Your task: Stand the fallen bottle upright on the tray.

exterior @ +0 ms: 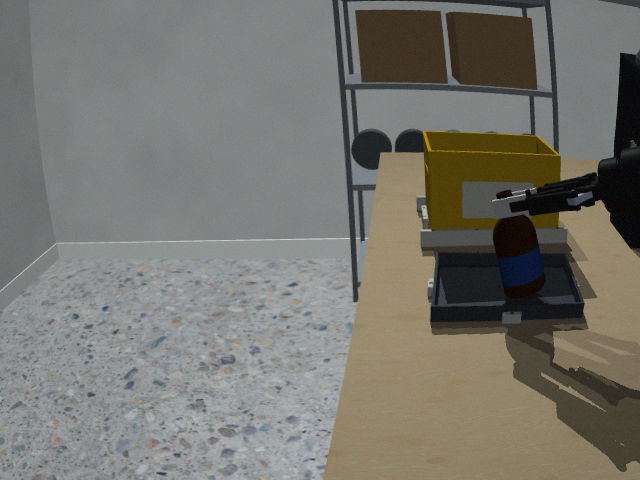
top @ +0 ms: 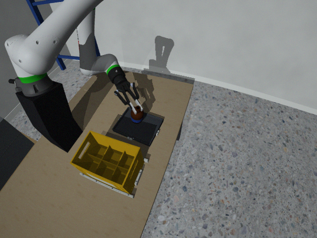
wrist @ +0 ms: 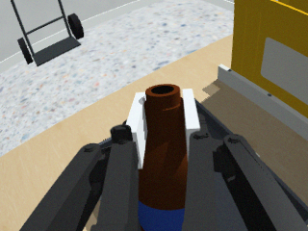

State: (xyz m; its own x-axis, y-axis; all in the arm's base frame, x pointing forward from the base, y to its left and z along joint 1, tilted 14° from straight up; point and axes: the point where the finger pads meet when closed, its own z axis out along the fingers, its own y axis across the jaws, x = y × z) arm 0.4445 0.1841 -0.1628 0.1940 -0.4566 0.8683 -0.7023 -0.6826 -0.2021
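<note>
Speckled terrazzo floor, pale grey walls with white skirting. Light wood worktop, hard shadows across it. Grey shelf rack behind, two brown cartons on its upper shelf. Hand truck parked on the floor. Blue frame by the wall.
</note>
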